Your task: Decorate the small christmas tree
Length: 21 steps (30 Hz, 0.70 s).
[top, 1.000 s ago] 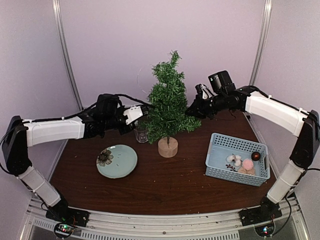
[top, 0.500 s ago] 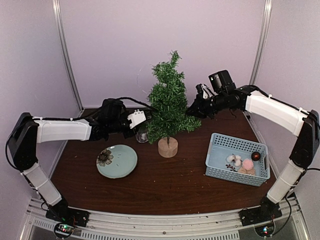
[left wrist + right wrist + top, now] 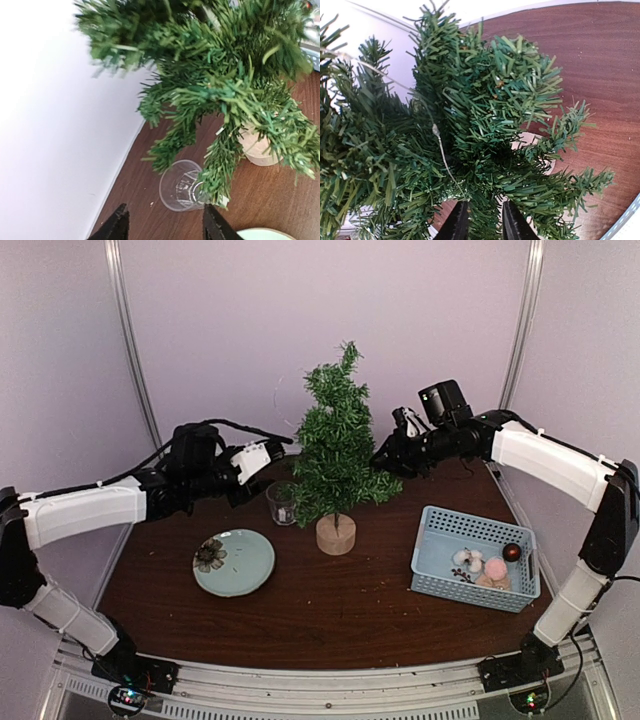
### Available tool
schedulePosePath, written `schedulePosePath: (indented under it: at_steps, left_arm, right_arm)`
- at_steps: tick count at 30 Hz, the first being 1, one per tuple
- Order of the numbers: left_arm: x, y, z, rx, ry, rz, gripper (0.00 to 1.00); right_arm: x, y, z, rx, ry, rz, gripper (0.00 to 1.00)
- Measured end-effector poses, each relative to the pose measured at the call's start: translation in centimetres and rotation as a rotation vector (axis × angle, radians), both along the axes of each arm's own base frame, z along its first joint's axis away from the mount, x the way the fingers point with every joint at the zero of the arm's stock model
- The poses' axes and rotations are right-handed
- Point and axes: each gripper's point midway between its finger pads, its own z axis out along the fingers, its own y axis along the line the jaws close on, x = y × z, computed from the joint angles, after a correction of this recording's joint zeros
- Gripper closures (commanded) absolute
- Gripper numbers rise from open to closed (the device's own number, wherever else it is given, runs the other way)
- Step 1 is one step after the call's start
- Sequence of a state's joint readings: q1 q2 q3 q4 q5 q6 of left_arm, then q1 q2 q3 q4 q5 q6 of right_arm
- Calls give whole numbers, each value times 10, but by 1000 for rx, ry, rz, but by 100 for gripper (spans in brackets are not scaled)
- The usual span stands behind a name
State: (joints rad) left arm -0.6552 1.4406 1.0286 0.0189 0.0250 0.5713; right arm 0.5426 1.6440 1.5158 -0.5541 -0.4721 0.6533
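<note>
Small christmas tree [image 3: 338, 455] near the middle of the table [image 3: 350, 610], left claw [image 3: 165, 222] wide and empty near a glass [image 3: 181, 192], right claw [image 3: 483, 220] narrowly parted among needles.

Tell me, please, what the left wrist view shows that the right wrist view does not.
Only the left wrist view: a glass standing under the branches, and the rim of a plate. Only the right wrist view: a thin wire lying across the needles. Both: the tree, the table and a pale wall.
</note>
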Motion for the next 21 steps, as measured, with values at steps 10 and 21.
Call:
schedulePosePath:
  at_steps: [10, 21]
  left_arm:
    - [-37, 41, 10, -75, 100, 115, 22]
    - [-70, 58, 17, -294, 344, 227, 19]
  right_arm:
    - [-3, -9, 22, 26, -43, -10, 39]
    - [-31, -50, 70, 93, -161, -30, 25]
